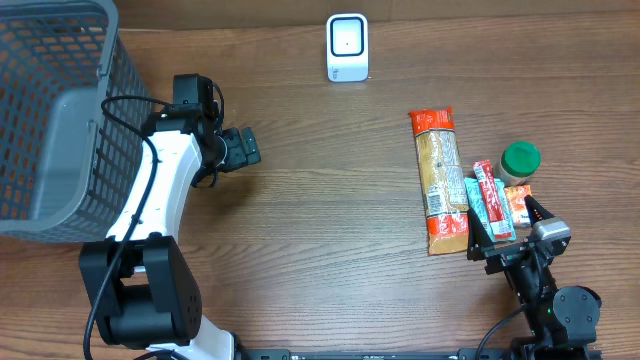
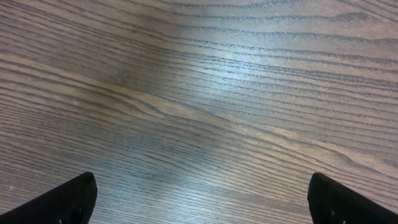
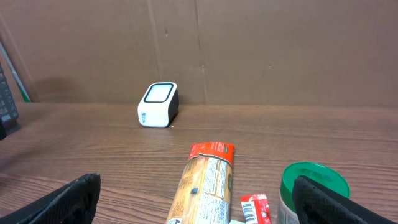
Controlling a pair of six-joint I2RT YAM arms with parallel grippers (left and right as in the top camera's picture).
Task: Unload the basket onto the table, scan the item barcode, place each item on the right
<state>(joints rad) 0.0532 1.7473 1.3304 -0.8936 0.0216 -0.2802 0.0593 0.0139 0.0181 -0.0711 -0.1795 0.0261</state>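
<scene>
The white barcode scanner (image 1: pixel 347 47) stands at the far edge of the table; the right wrist view shows this scanner (image 3: pixel 158 104) ahead of me. A long orange and red packet (image 1: pixel 440 180) lies at the right, beside a red stick packet (image 1: pixel 492 200) and a green-lidded jar (image 1: pixel 520 160). My right gripper (image 1: pixel 505 225) hovers open just in front of these items, nothing between its fingers. From the right wrist, the orange packet (image 3: pixel 205 183) and the red stick packet (image 3: pixel 255 208) lie between the spread jaws, the jar partly behind the right jaw. My left gripper (image 1: pixel 245 148) is open over bare wood (image 2: pixel 199 93).
A large grey mesh basket (image 1: pixel 50 120) fills the far left corner, right beside the left arm. A teal packet (image 1: pixel 478 195) lies between the orange packet and the red stick. A brown cardboard wall (image 3: pixel 249 43) rises behind the scanner.
</scene>
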